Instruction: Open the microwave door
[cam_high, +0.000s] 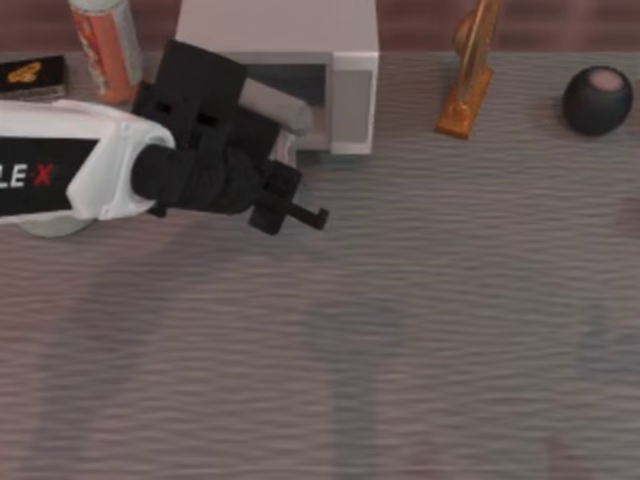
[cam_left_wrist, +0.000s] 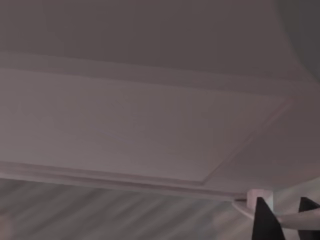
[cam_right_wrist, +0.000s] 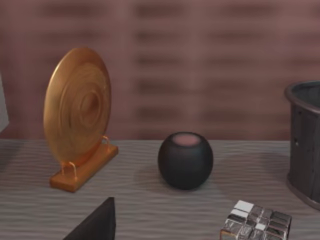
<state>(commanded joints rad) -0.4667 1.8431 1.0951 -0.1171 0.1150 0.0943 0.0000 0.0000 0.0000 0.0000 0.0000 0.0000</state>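
While the left arm reaches in from the table's left, the top view shows its left gripper (cam_high: 290, 150) right at the front of the microwave (cam_high: 300, 40), which sits at the back edge, left of centre. The microwave door (cam_high: 275, 105) looks swung out partway, angled off the front w/ dark cavity showing behind, so I'd judge the job roughly half done; more swing still to go. Nearby: an orange can (cam_high: 105, 45) and a small black box (cam_high: 32, 75) to the left, a gold disc on a stand (cam_high: 468, 80) and a dark ball (cam_high: 597, 100) to the right. None sit in the door's path, as far as I can see.

Left wrist view: the door panel fills the frame, and two dark fingertips (cam_left_wrist: 264, 220) sit either side of the pale handle bar (cam_left_wrist: 260, 197), apparently clamped on it.

Right wrist view: right arm is parked off to the side, not in the top view. Only one dark finger tip shows, so can't tell its grip. It looks at the disc, the ball, a dark bucket (cam_right_wrist: 304, 140) and a shiny cube (cam_right_wrist: 257, 222).
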